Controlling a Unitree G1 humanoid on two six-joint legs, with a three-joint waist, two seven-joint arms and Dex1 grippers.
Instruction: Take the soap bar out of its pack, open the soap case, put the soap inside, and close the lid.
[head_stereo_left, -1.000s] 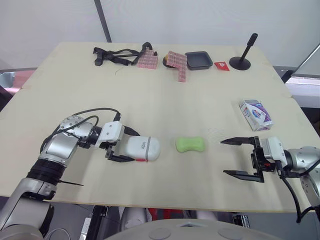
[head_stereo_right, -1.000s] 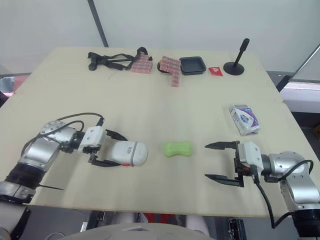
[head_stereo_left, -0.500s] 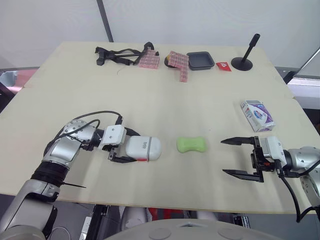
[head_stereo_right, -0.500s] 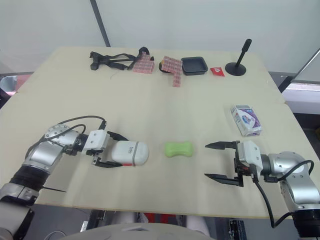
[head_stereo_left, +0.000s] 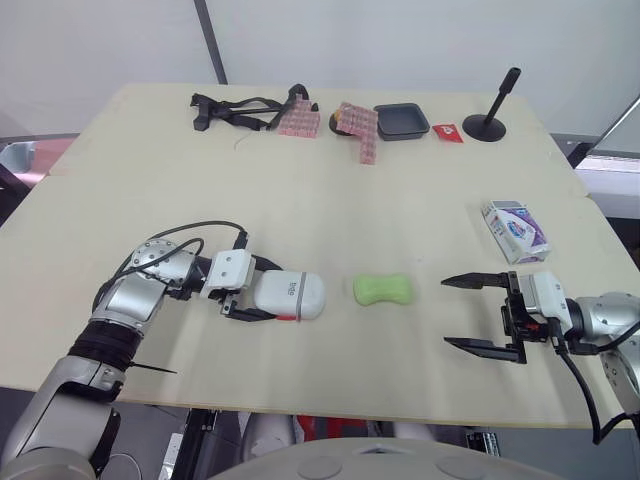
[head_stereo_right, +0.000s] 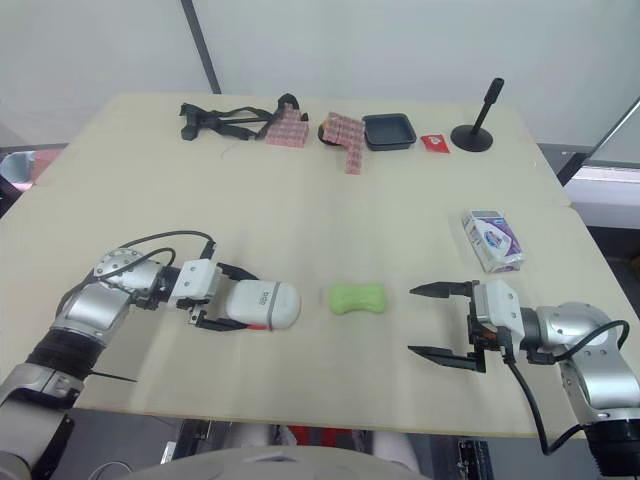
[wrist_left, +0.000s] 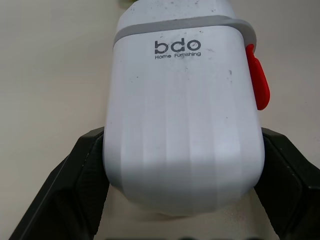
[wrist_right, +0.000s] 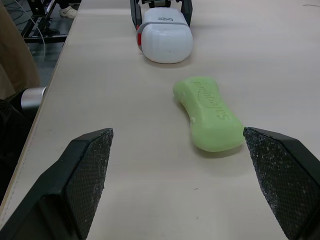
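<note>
We see the green soap lying bare on the table, out of its pack, which sits well apart on the right side; the soap is between the white soap case and our right gripper; it lies to the left of that gripper, in line with the gap between its two fingers; the long way of the soap runs left to right, so it points from the case toward the right gripper, a little slanted; we think the fingers could close across its short way; the soap is near the lid end of the case, but our left gripper is busy, so the right arm is the free one to fetch it; the right gripper's fingers are spread wide apart, one farther and one nearer to us, and they hold nothing and touch nothing; the left gripper's fingers are pressed on both sides of the case, which lies on its side on the table with its red latch on one side; the lid looks shut, so we judge that opening it comes first.
</note>
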